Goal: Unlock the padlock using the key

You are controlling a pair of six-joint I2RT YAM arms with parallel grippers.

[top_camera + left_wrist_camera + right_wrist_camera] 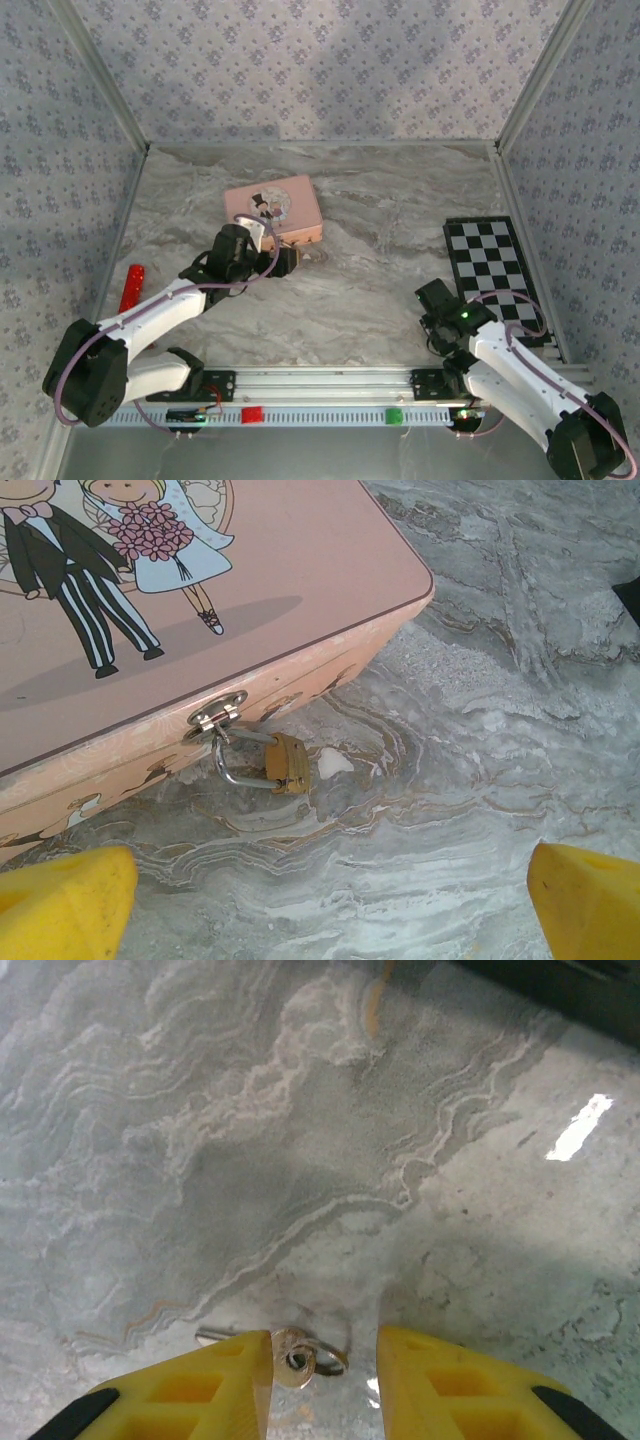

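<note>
A small brass padlock hangs by its silvery shackle from the latch on the front of the pink tin. My left gripper is open just in front of it, its yellow fingers wide apart and touching nothing. In the right wrist view the slim pale key lies flat on the marble with a small ring through its round head. My right gripper is open and low over it, the key head close against the left finger. Seen from above, that gripper sits at the right.
A checkerboard panel lies at the right edge beside the right arm. A red bar lies at the left edge. Patterned walls close in the marble table on three sides; a metal rail runs along the near edge.
</note>
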